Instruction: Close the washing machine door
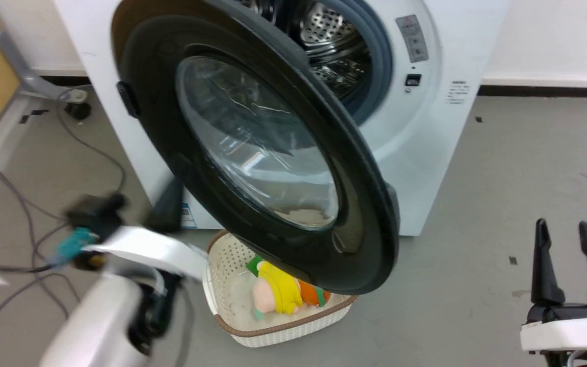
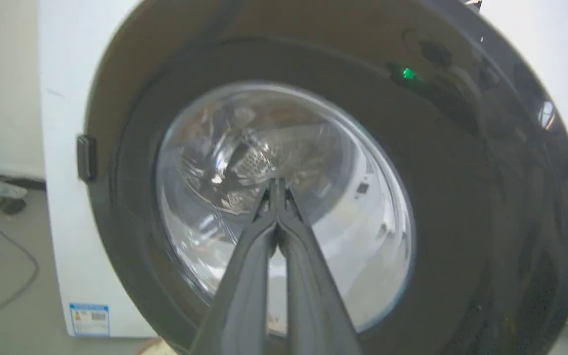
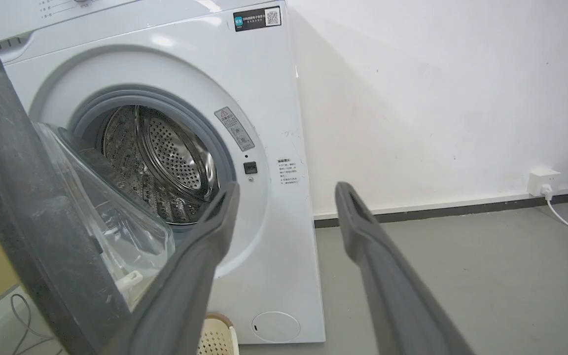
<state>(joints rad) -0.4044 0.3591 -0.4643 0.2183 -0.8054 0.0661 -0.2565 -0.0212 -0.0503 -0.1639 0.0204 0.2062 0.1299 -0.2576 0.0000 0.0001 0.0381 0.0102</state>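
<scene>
The washing machine door (image 1: 359, 173) stands partly open, its black rim and bulging glass window (image 1: 258, 148) facing me. Behind it is the white washing machine (image 1: 426, 142) with its steel drum (image 1: 329, 30) exposed. My left gripper (image 1: 174, 191), blurred, is shut and empty, pointing at the door's lower left rim. In the left wrist view its joined fingertips (image 2: 276, 186) are close to the door's outer face (image 2: 461, 197); I cannot tell whether they touch. My right gripper (image 1: 563, 239) stands open low at the right, away from the door. The right wrist view shows the door's inner side (image 3: 17, 207) and the drum (image 3: 165, 158) past the open right gripper (image 3: 286, 192).
A cream perforated basket (image 1: 224, 255) holding a yellow and orange soft toy (image 1: 278, 293) sits on the floor under the door's lower edge. Loose cables (image 1: 28, 224) trail over the grey floor at the left. A wall socket (image 3: 543, 180) with a white cord is at the right.
</scene>
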